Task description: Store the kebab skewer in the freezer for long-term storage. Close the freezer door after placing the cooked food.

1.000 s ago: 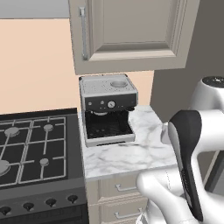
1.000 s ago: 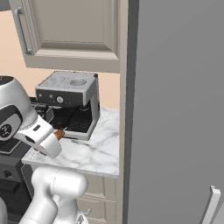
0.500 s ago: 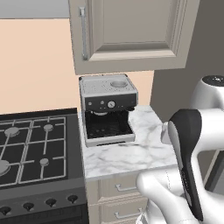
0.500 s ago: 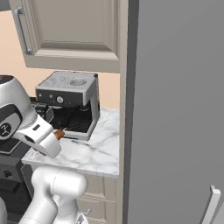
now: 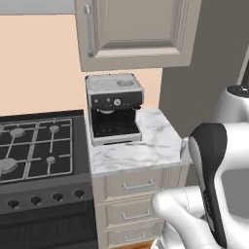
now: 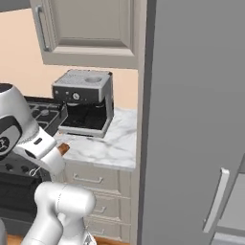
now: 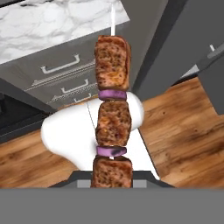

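Beside the counter, jaws clamped tight hold the kebab skewer (image 7: pixel 112 127).

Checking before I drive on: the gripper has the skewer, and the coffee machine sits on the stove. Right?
Not quite. The gripper does hold the skewer, but the coffee machine sits on the marble counter beside the stove, as the left base view shows.

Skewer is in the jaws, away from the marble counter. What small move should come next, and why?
Probably swing the hand right, toward the tall grey freezer. The thin kebab skewer of brown meat chunks is gripped and hangs over the wood floor, clear of the white marble counter; a freezer shelf is already visible.
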Available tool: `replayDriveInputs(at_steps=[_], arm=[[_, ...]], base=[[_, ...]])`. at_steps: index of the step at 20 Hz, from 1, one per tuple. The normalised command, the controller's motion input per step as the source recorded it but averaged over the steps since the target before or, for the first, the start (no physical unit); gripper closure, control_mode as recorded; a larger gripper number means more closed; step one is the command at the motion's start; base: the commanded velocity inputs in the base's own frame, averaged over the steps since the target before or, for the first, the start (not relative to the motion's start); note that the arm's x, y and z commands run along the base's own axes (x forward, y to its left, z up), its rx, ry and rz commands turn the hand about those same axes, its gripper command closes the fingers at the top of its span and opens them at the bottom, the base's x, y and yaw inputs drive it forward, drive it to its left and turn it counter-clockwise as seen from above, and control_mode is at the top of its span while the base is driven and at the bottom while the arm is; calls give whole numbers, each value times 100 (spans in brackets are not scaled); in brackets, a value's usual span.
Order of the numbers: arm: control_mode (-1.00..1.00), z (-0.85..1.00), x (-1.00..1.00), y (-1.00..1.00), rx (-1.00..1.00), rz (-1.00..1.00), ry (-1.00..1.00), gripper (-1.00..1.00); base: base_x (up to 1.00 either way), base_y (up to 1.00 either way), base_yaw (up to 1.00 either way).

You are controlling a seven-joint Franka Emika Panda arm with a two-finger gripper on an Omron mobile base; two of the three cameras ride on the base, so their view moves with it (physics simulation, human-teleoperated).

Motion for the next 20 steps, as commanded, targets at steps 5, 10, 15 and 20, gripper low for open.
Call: replayDriveInputs(at_steps=[5,10,15,20], arm=[[100,0,0,0,0,0,0,100],[100,0,0,0,0,0,0,100],[100,0,0,0,0,0,0,100],[100,0,0,0,0,0,0,100]], base=[[-70,-12,-4],[-88,-35,-4],[-18,-81,-2],[0,-65,-1]])
